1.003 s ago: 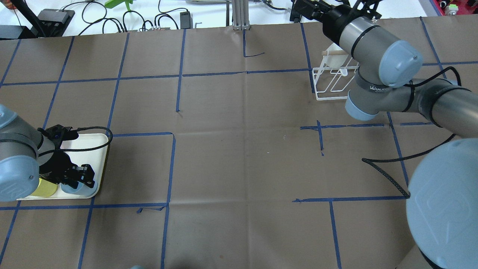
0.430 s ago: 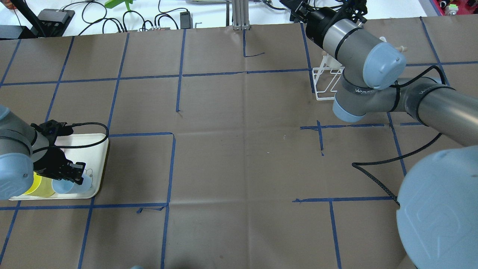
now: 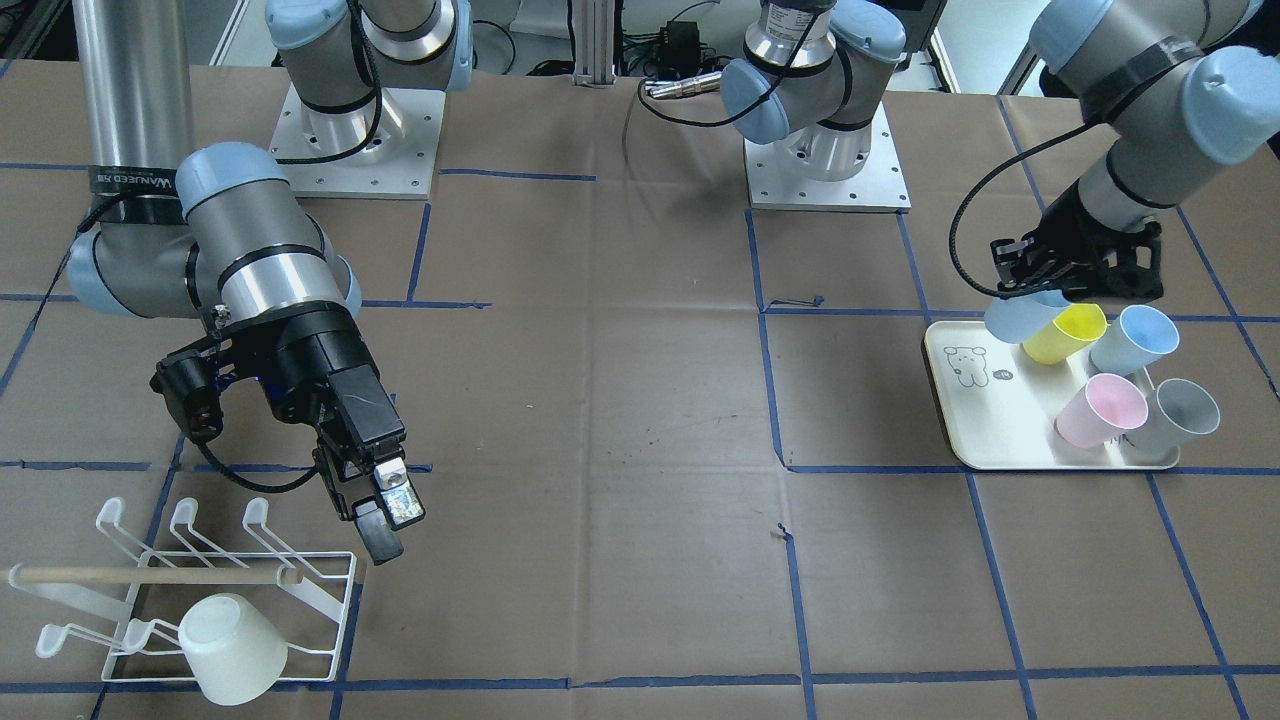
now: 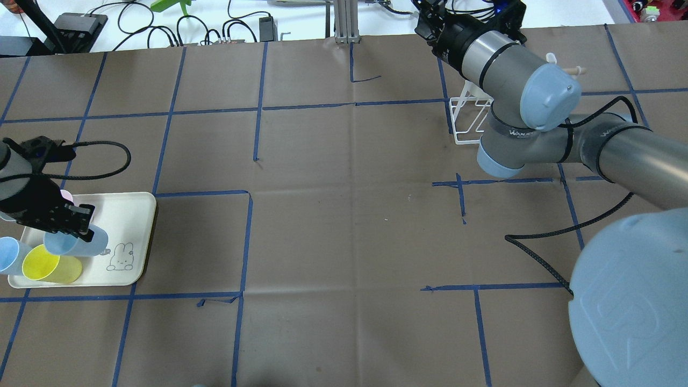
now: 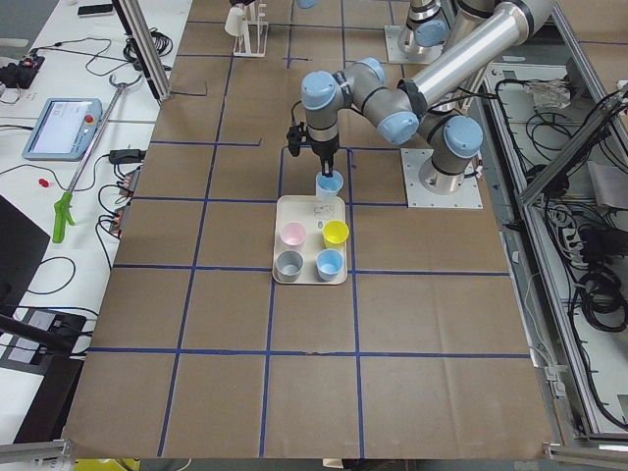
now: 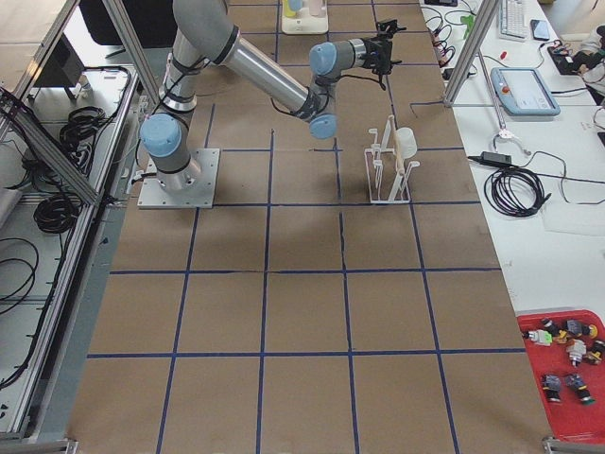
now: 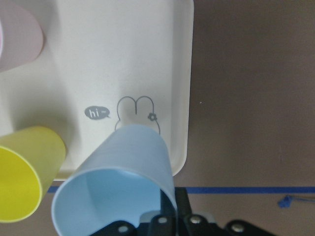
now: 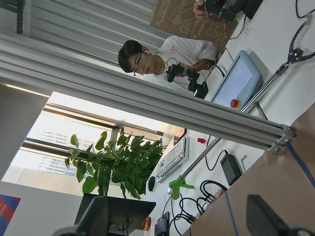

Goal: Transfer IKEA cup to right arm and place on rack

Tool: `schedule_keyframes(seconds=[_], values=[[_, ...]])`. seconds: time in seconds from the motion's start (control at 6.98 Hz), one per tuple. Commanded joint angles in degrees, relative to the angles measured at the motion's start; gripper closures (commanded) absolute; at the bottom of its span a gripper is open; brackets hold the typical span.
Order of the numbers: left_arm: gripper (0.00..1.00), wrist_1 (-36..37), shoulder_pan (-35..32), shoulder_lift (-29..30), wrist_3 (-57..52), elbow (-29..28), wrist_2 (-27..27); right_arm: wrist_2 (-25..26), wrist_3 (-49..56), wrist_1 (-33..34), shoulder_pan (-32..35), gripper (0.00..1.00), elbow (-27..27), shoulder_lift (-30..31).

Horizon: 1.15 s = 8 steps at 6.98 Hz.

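My left gripper (image 3: 1062, 283) is shut on a light blue cup (image 3: 1016, 320) and holds it tilted above the cream tray (image 3: 985, 430). The cup also shows in the overhead view (image 4: 78, 243) and in the left wrist view (image 7: 120, 182), held by its rim. The white wire rack (image 3: 310, 590) with its wooden dowel stands at the far right of the table, and a white cup (image 3: 232, 650) hangs on it. My right gripper (image 3: 388, 522) is open and empty, hovering just beside the rack. The rack also shows in the overhead view (image 4: 466, 122), partly hidden by the right arm.
On the tray stand a yellow cup (image 3: 1065, 333), another blue cup (image 3: 1132, 340), a pink cup (image 3: 1102, 411) and a grey cup (image 3: 1178, 415). The brown table carries blue tape lines. A person sits beyond the table's far edge (image 8: 162, 56).
My left gripper has lifted the blue cup off the tray and drawn back toward the robot's left. The right arm's wrist has swung a little leftward by the rack.
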State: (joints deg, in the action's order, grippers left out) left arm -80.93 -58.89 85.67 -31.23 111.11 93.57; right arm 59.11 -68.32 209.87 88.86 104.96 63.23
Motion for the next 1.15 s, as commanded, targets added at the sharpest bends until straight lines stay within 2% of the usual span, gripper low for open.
schedule_keyframes(seconds=[0.0,0.14,0.43,0.72,0.86,1.0], values=[[1.00,-17.0,-2.1,1.6,1.7,-16.6,-0.1,-0.3,-10.6,0.0,0.2,0.00,0.1,0.1],[1.00,-20.5,-2.9,3.7,1.8,-22.2,-0.1,-0.3,-12.9,0.5,1.0,0.00,0.3,0.0],[1.00,-19.8,-6.0,7.9,1.7,-25.8,-0.8,1.1,-19.2,4.0,2.5,0.00,0.6,-0.1],[1.00,-7.1,-9.4,11.1,-0.6,-25.3,-9.9,12.1,-19.2,4.6,7.2,0.00,0.7,-0.3],[1.00,-1.2,-10.2,11.4,-0.7,-23.9,-16.3,14.9,-19.2,4.5,8.6,0.00,0.8,-0.4],[1.00,3.9,-10.2,11.4,-0.8,-22.3,-24.0,14.9,-18.8,4.4,8.6,0.00,1.6,-0.8]])
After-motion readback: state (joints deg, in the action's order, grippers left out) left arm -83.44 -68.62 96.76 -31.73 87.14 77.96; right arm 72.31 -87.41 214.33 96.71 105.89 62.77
